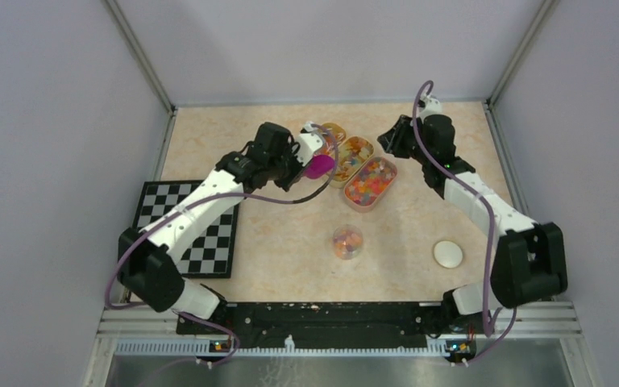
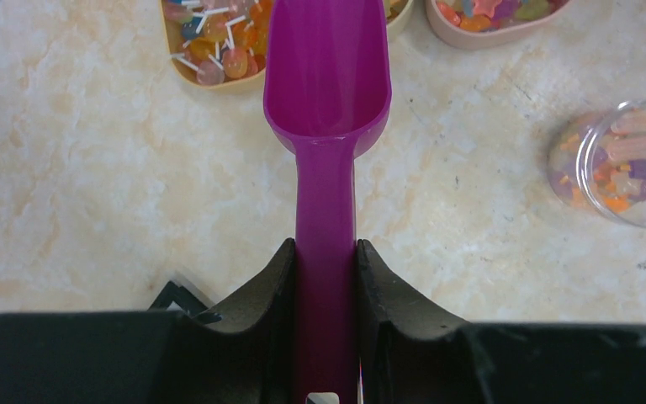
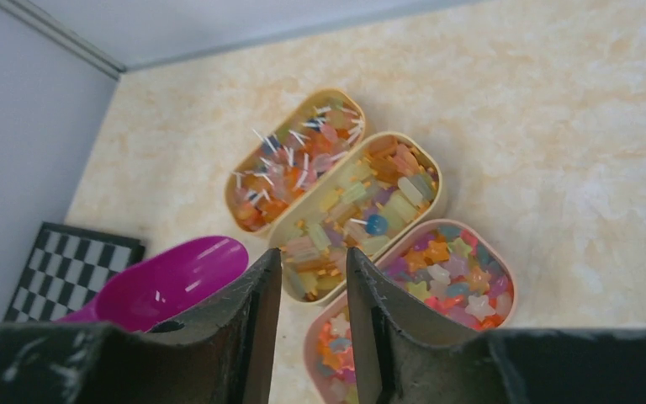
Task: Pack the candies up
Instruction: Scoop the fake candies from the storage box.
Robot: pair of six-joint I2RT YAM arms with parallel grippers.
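candies (image 1: 368,181) in 3 trays (image 3: 442,187), back-centre | they lie dead ahead of scoop (image 2: 328,67) mouth, on its long axis | our L gripper (image 2: 325,278) clamps scoop handle, nearer via scoop | our R gripper (image 3: 313,278) slightly apart, empty, over trays

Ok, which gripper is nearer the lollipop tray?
Left. The left gripper, holding the purple scoop, is just beside the lollipop tray; the right gripper hangs across the middle tray from it.
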